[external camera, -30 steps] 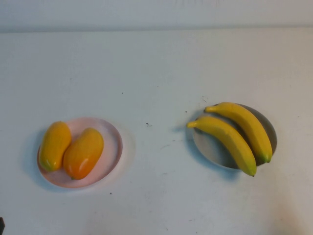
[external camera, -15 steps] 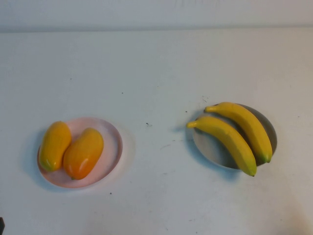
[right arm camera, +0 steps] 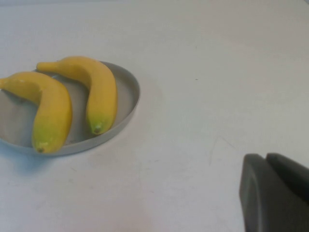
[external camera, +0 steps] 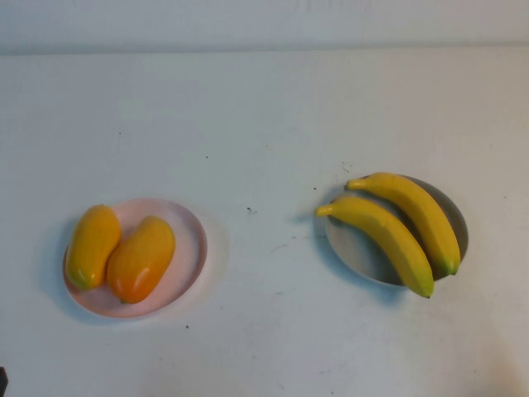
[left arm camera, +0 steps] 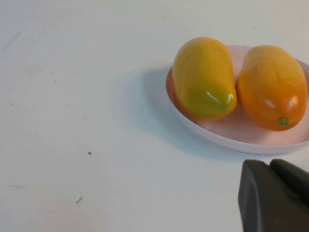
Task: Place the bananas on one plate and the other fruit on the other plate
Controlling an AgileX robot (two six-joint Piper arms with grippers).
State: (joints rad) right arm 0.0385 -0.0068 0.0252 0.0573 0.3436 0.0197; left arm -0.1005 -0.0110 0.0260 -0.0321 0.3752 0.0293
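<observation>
Two yellow bananas lie side by side on the grey-blue plate at the right of the table. On the pale pink plate at the left rest two plump fruits, a yellow-green one and an orange one. Neither arm shows in the high view. In the left wrist view my left gripper is shut and empty, a short way back from the pink plate and its fruits. My right gripper is shut and empty, well clear of the grey plate and bananas.
The white table stretches wide between and behind the two plates, with only small dark specks on it. Its far edge meets a pale wall at the back.
</observation>
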